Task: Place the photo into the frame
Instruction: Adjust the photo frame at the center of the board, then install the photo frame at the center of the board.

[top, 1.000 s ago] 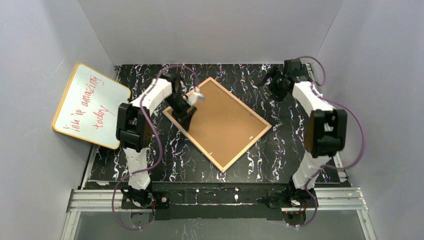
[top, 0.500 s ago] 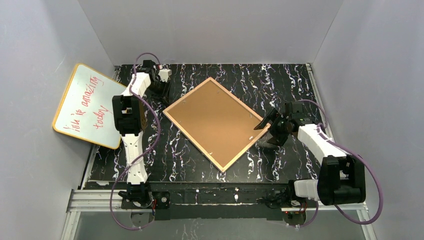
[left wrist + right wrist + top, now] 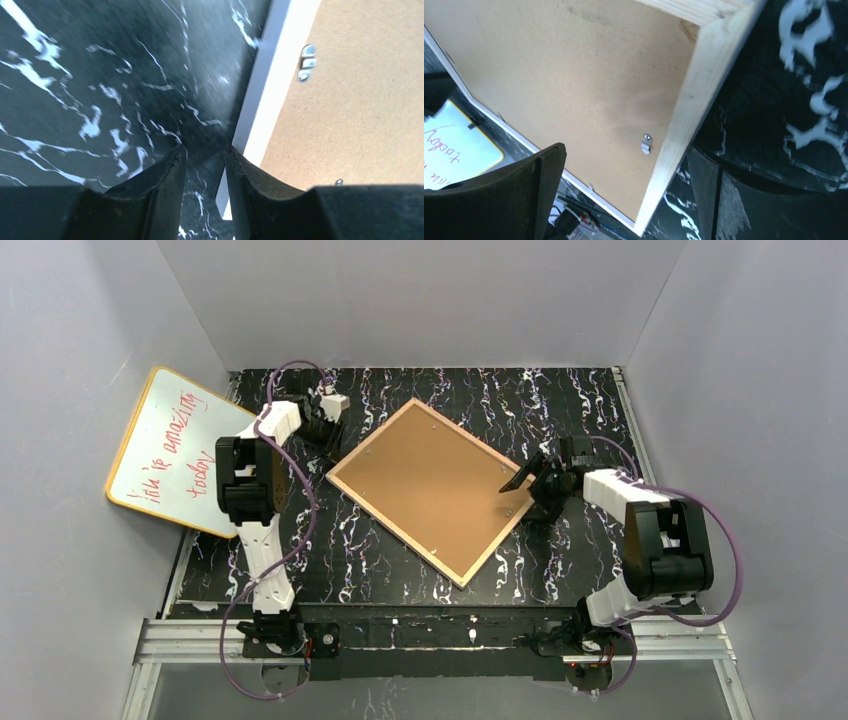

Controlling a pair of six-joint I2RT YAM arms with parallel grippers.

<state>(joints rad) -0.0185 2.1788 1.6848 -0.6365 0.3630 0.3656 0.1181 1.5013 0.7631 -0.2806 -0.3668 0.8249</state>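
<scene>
One frame (image 3: 396, 529), a thin light-wood rim with a white outer edge, lies reverse-up and turned diagonally at the middle of the black marbled table (image 3: 560, 400). Its opening is filled by one brown backing board (image 3: 430, 488). One whiteboard (image 3: 180, 452) rests against the left wall. The left gripper (image 3: 205, 152), fingers a narrow gap apart and holding nothing, hangs over the table just beside the frame's left edge. The right gripper (image 3: 624, 160), fingers spread wide, straddles the rim near the right corner.

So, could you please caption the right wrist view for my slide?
Open right end effector over the edge of the frame, backing board and metal clip facing up.
</scene>
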